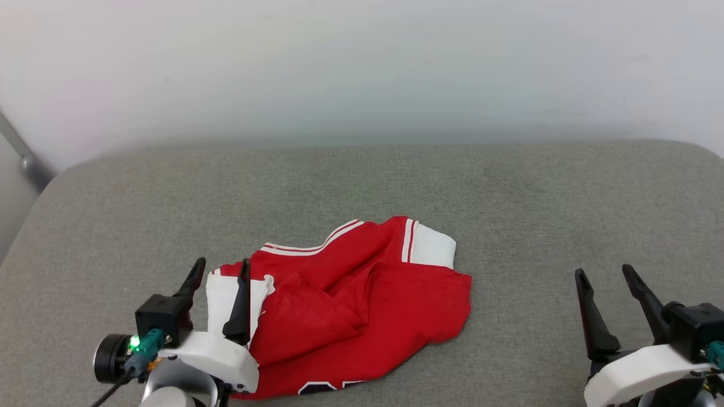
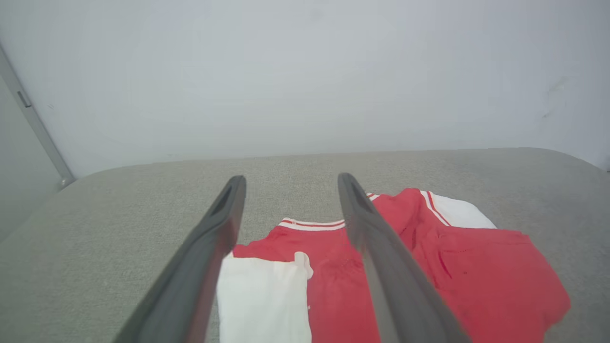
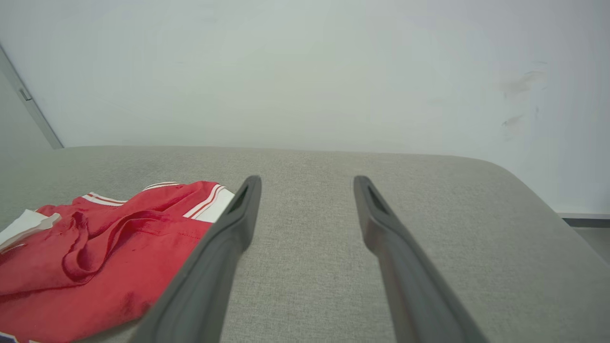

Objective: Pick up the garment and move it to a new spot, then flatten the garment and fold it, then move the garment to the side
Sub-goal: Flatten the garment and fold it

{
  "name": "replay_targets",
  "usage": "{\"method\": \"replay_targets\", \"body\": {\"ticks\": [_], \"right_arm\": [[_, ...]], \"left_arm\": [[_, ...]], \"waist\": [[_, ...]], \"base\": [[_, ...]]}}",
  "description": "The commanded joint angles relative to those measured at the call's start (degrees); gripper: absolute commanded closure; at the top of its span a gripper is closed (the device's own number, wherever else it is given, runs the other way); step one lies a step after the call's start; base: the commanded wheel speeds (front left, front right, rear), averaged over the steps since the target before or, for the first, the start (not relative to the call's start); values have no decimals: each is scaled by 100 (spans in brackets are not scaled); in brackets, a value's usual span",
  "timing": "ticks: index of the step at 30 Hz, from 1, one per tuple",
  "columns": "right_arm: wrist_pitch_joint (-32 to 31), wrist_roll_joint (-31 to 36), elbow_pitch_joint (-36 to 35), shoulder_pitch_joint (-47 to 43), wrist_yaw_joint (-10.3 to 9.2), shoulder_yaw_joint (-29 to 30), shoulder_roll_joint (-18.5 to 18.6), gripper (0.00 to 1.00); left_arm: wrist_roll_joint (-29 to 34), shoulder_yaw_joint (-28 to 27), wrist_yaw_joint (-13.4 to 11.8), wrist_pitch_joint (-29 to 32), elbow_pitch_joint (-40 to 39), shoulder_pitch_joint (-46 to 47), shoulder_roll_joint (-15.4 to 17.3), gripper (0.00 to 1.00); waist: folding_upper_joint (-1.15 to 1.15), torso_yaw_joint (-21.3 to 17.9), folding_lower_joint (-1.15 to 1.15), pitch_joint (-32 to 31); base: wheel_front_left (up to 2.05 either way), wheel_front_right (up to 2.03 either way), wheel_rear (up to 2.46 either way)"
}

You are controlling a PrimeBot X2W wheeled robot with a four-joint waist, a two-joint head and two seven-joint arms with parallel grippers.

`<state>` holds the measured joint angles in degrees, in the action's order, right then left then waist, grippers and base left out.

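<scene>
The garment (image 1: pixel 362 299), a red jersey with white sleeves and striped trim, lies crumpled on the grey cushion at the near left-centre; a bit of black print peeks out at its near edge. My left gripper (image 1: pixel 222 269) is open above its left white sleeve (image 2: pixel 264 305), one finger over the cushion and one over the cloth, gripping nothing. In the left wrist view the garment (image 2: pixel 467 271) spreads to the right beyond the open left gripper (image 2: pixel 291 180). My right gripper (image 1: pixel 606 273) stands open over bare cushion, well right of the garment (image 3: pixel 95 257). The right gripper (image 3: pixel 307 180) holds nothing.
The grey cushion (image 1: pixel 509 186) stretches wide, with bare fabric behind and to the right of the garment. A pale wall (image 1: pixel 362 68) rises behind its far edge. A grey metal bar (image 1: pixel 22 152) slants at the far left. The cushion's right end rounds off (image 3: pixel 533 190).
</scene>
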<state>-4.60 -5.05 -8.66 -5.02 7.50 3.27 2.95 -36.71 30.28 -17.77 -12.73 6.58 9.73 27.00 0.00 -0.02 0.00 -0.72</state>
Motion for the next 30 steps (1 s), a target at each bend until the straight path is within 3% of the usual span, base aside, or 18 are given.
{"method": "replay_targets", "body": {"ticks": [1,7,12,20,30], "right_arm": [[-42,8,23,-82,-2,46,-12,0],[-505,-335,312,-60,-2,151,-12,0],[-1571,-778,916,302,-2,249,-11,0],[-3216,-1422,2039,1370,-1,-225,201,0],[-3646,-1604,3339,2578,-2,-718,397,0]], "left_arm": [[139,4,-51,-87,-118,1,41,0],[369,-65,-179,-212,-488,-299,-23,0],[427,-161,-228,-241,-650,-471,-170,0],[601,-226,-58,-256,-709,-293,-446,0],[874,-489,241,-247,-613,-163,-878,0]], "waist": [[0,-23,0,-31],[0,1,0,-78],[0,249,0,-15],[0,946,0,331],[0,1478,0,785]], "base": [[0,0,0],[0,0,0],[0,0,0],[0,0,0],[0,0,0]]}}
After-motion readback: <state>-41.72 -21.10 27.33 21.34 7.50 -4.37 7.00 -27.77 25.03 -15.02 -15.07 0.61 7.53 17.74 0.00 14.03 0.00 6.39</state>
